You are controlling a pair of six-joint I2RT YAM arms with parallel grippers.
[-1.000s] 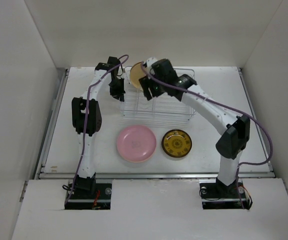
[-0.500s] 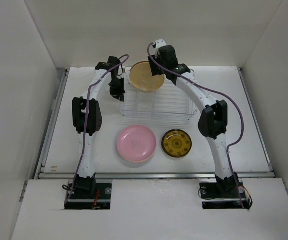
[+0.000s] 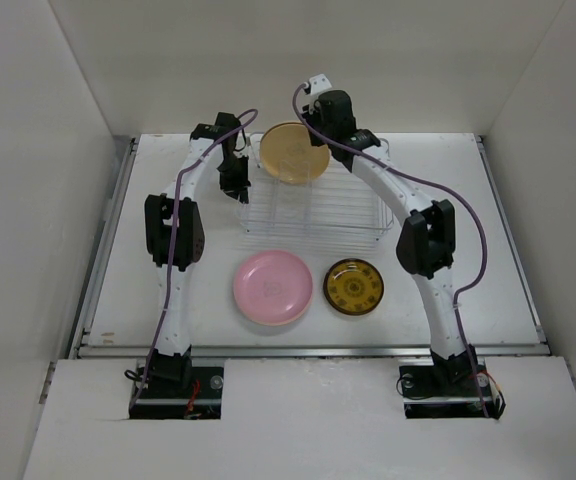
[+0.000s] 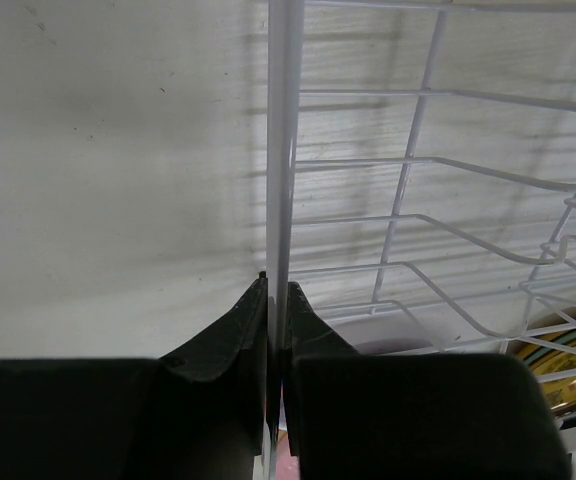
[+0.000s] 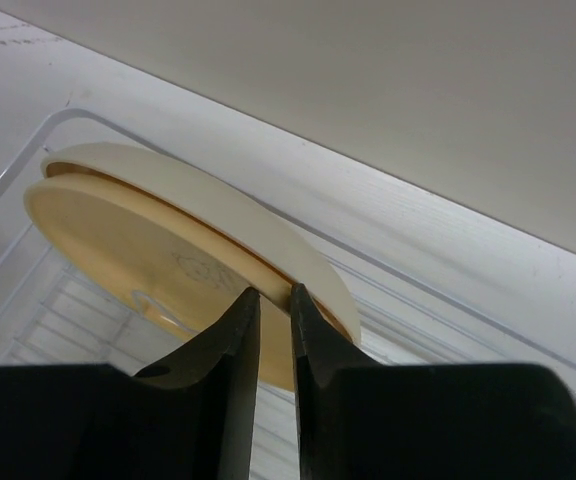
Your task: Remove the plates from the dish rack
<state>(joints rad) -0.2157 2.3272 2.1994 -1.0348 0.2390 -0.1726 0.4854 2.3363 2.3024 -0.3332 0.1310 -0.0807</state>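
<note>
The dish rack of thin white wire stands at the back of the table. A pale yellow plate stands on edge at its far end, with a cream plate right behind the yellow plate. My right gripper reaches in from the right, and in its wrist view the right gripper is shut on the yellow plate's rim. My left gripper is at the rack's left side. The left wrist view shows that gripper shut on the rack's upright rim wire.
A pink plate and a small dark plate with a gold pattern lie flat on the table in front of the rack. White walls close in the back and both sides. Rack prongs stand to the right of my left fingers.
My right arm has swung back over the rack's far end, and its jaws have narrowed onto the yellow plate's rim. The left arm has not moved.
</note>
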